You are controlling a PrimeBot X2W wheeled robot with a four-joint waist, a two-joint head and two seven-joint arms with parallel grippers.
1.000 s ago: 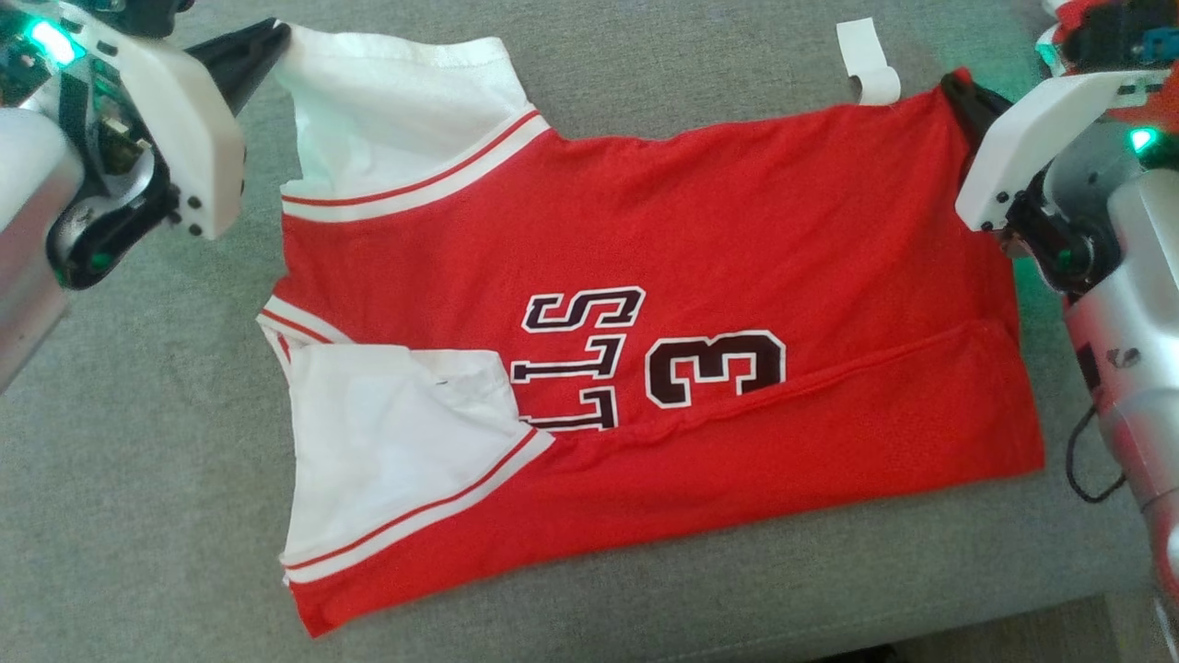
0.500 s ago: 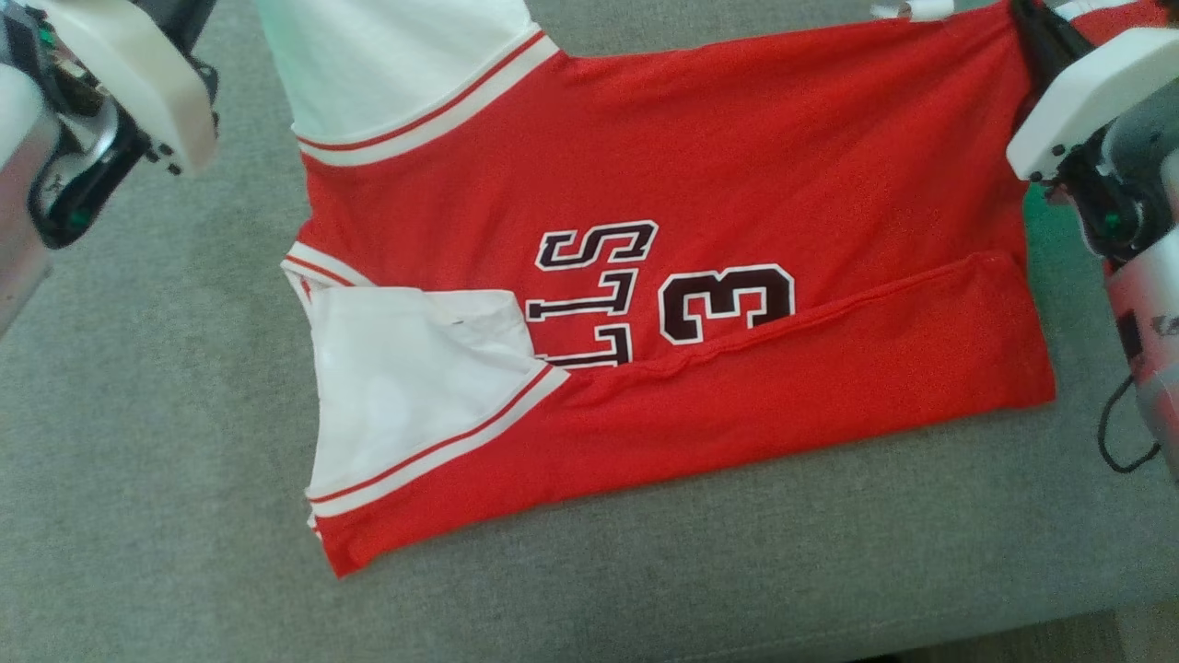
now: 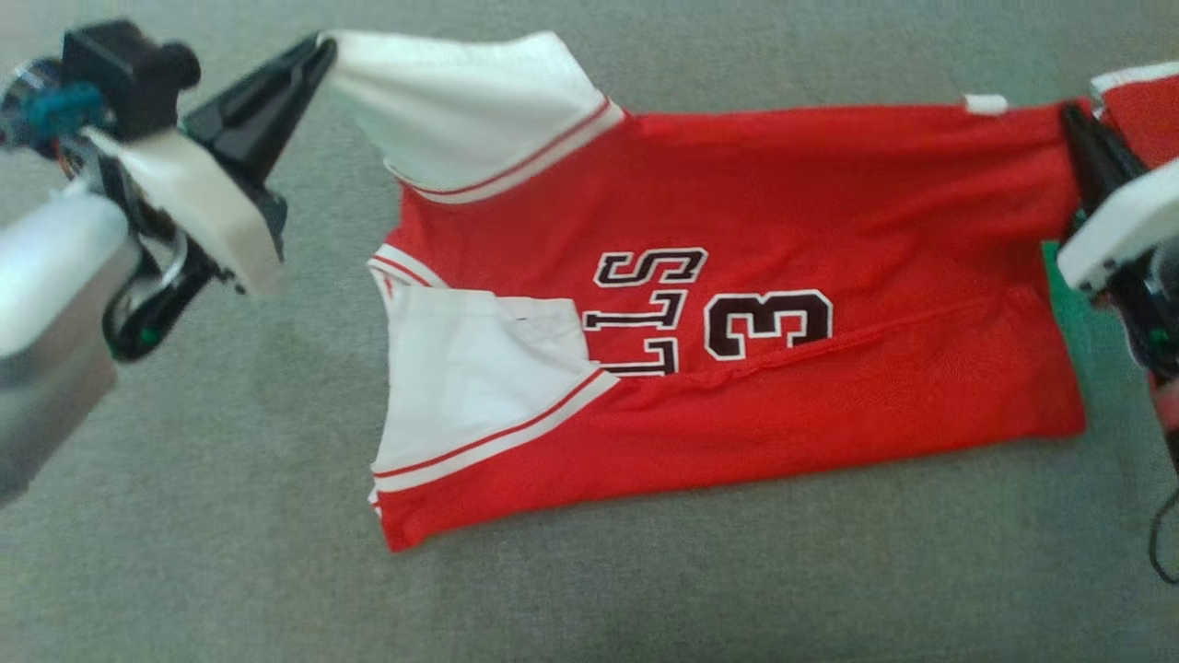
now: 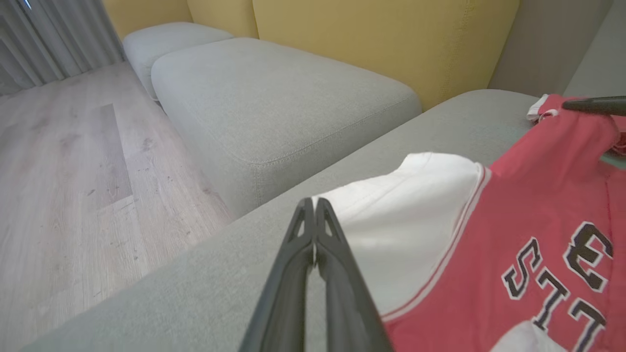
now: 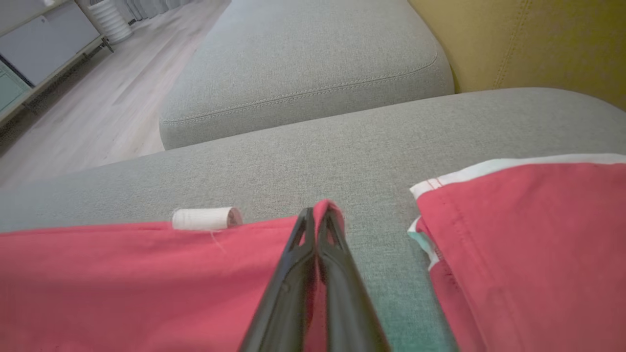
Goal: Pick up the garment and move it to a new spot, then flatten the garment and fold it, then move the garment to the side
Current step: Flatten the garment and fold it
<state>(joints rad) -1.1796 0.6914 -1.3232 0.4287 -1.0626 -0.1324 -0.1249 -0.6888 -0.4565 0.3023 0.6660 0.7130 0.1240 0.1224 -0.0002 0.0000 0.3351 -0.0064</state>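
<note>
The garment (image 3: 737, 230) is a red jersey with white sleeves and black lettering, spread on a grey sofa cushion (image 3: 230, 552) with its near long edge folded over. My left gripper (image 3: 324, 46) is shut on the tip of the far white sleeve (image 4: 391, 210), which lifts off the cushion. In the left wrist view that gripper (image 4: 313, 203) pinches the white cloth. My right gripper (image 3: 1068, 115) is shut on the far red hem corner (image 5: 327, 208), next to a small white label (image 5: 205, 218). The cloth between both grippers is stretched taut.
A second grey cushion (image 4: 274, 98) and yellow backrests (image 4: 381, 34) lie beyond. Another red piece of cloth with white trim (image 5: 528, 230) lies to the right of my right gripper. Wooden floor (image 4: 58, 171) borders the sofa.
The head camera has shifted, so the whole scene sits differently. The far edge of the garment is now raised and pulled taut between both grippers, which keep their grip.
</note>
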